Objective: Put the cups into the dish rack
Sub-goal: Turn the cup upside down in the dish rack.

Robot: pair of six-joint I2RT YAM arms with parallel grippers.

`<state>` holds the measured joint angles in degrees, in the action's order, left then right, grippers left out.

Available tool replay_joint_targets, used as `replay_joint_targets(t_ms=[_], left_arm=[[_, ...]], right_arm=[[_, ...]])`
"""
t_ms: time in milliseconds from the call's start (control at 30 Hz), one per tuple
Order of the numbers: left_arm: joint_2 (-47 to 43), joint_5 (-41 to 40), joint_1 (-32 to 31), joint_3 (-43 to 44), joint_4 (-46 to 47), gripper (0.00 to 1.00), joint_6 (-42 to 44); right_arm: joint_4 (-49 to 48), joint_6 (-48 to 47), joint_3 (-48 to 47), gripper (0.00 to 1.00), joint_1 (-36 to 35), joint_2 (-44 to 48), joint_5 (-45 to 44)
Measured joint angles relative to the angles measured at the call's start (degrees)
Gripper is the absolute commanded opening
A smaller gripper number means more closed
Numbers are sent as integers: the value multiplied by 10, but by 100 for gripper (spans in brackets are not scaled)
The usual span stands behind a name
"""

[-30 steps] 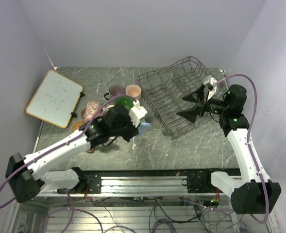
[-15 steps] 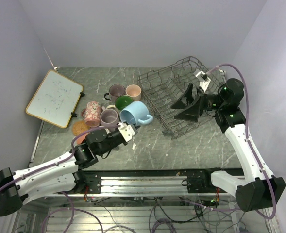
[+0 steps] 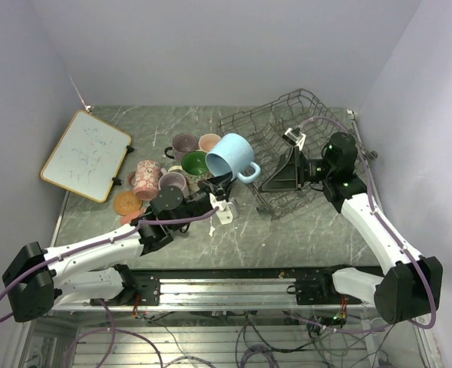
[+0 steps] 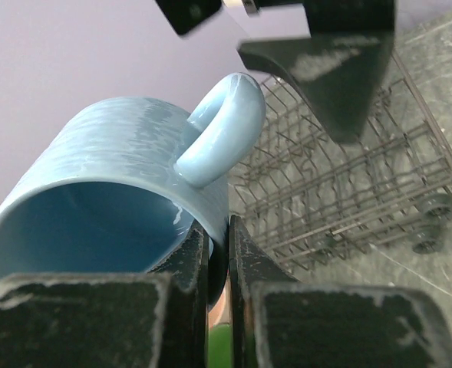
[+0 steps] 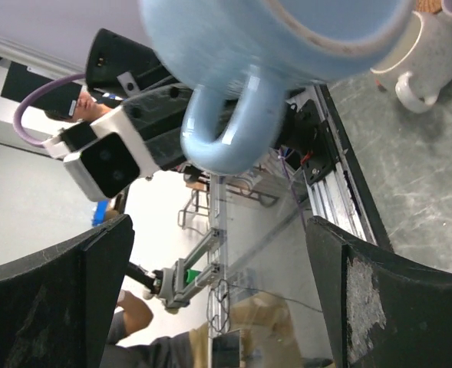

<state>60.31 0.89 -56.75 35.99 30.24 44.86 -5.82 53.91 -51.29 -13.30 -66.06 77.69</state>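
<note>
Since a second ago, the light blue mug (image 3: 229, 157) has risen higher, clear of the cluster. The right gripper (image 3: 275, 178) has swung from over the rack's middle towards its near left corner.

Findings:
- The left gripper (image 4: 218, 230) is clamped on the mug's wall at the rim, one finger inside and one outside.
- The mug is held in the air on its side, between the cluster and the dish rack (image 3: 302, 123). Its mouth faces back along the left arm and its handle points towards the rack.
- The mug is not inside the rack and touches none of its wires.
- The right gripper stands with its jaws wide apart and nothing between them. It points at the mug's base and handle from the rack side, close but not in contact.
- The rack sits on the worktop at the far right, with no mug visible in it.
- The remaining mugs (image 3: 184, 143) are grouped left of the raised one, near the cork coaster (image 3: 127, 202) and the whiteboard (image 3: 86, 156).
</note>
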Motion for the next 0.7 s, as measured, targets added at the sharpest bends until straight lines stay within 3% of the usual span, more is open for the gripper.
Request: replay_joint_targets(t_ms=[400,700], left_arm=[[46,38,-5,21,63,7,32],[54,52,-7,21,64,7,45]], right_arm=[[-170,190,69,88,-15,-6,-19],[-204,251,63,79,-19,-19,-23]])
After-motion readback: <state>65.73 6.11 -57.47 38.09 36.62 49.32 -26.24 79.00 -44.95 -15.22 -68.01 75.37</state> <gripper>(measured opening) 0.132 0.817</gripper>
